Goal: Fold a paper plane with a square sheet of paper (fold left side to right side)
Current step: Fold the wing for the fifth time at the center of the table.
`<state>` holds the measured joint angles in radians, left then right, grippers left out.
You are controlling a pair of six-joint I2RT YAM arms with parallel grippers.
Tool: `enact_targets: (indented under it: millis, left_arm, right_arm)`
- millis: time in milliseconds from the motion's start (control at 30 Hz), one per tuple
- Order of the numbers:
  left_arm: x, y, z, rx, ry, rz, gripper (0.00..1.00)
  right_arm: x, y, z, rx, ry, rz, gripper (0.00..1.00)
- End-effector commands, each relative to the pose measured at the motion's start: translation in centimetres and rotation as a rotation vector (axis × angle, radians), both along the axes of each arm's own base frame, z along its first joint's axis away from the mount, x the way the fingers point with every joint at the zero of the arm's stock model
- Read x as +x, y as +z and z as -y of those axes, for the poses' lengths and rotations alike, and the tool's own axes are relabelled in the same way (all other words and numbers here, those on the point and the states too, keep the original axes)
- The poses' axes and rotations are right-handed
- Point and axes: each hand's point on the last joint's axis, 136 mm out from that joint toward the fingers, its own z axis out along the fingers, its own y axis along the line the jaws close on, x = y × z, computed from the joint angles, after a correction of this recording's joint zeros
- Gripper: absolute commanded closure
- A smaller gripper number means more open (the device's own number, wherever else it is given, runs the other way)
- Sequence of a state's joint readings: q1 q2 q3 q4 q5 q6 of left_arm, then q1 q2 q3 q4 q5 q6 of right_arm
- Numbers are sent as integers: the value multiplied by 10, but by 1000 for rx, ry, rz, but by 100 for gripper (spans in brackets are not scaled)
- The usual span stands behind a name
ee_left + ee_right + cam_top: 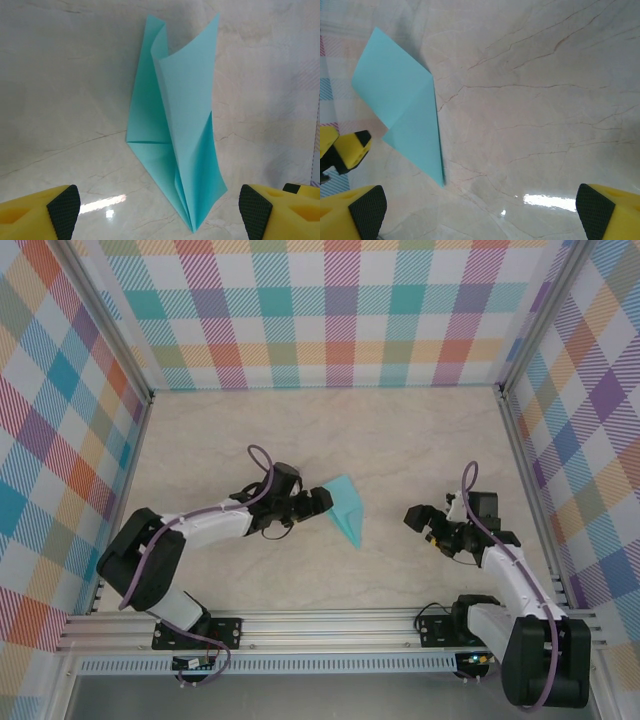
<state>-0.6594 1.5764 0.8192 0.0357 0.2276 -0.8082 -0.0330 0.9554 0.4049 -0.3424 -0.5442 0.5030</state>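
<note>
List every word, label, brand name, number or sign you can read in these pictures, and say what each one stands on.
No text can be read anywhere.
Folded turquoise paper: plain, unmarked.
Checked walls: coloured pattern only, no lettering.
Table: marble veining, no print.
Yellow fingers: no label visible.
Arm bases: any markings are too small to read.

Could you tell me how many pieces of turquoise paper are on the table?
1. The paper plane lies on the table, just ahead of the left gripper; the right gripper stands apart. Nothing seems hidden.
</note>
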Motion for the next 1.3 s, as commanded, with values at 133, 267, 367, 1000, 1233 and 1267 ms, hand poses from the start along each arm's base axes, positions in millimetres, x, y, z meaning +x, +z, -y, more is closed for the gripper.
enact_targets:
  millis: [133,267,367,1000,1233,1267]
  left_arm:
    - [19,12,42,-92,-48,37,17]
    - [25,-2,46,-66,-42,19,22]
    - [30,-10,48,-44,-52,24,28]
    - [46,-17,47,-156,-176,169,90]
    - [27,1,43,-182,-252,214,99]
    - [23,4,42,-188,-264,222,100]
  right_arm:
    - [2,21,-7,40,44,72,0]
    - [1,20,-8,48,49,67,0]
    - [0,20,-10,53,62,69,0]
    - [12,24,-29,157,205,110,0]
    - [40,45,-46,291,314,193,3]
    - [44,44,-49,295,328,193,4]
